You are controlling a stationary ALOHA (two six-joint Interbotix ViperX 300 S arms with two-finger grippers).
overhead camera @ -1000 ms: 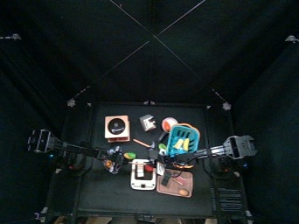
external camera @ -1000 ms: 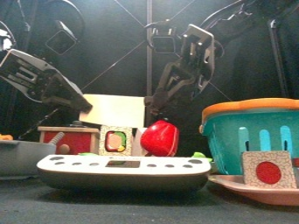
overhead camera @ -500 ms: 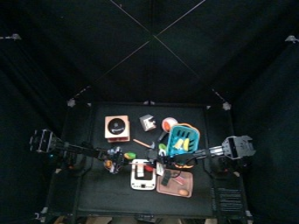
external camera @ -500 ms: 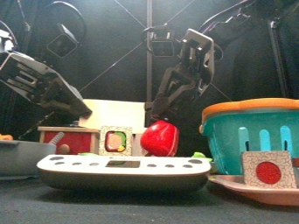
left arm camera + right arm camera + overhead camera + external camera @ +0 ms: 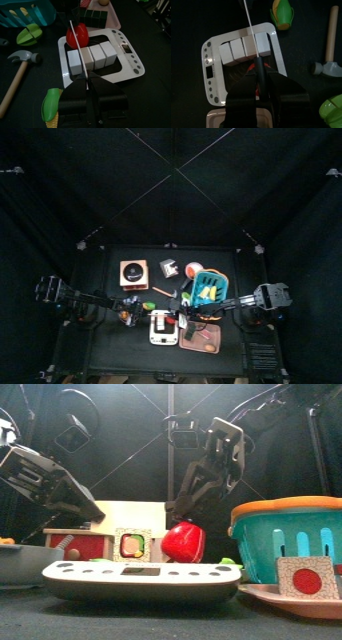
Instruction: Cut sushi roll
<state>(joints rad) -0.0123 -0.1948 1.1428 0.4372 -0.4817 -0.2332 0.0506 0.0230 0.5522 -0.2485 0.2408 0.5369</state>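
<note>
Meanwhile, left claw [image 5: 96, 514] has dropped slightly lower.

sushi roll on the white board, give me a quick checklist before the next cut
1. Sushi roll lies on the white board: ok.
2. Left gripper is shut on the knife: ok.
3. Knife blade lines up over the roll, near a gap between pieces: ok in the left wrist view; whether it touches the roll, cannot tell.
4. Right gripper steadies the roll: cannot tell; it holds the knife by its black handle.
5. Toy hammer and green vegetable lie off the board, clear of the blade: ok.
</note>
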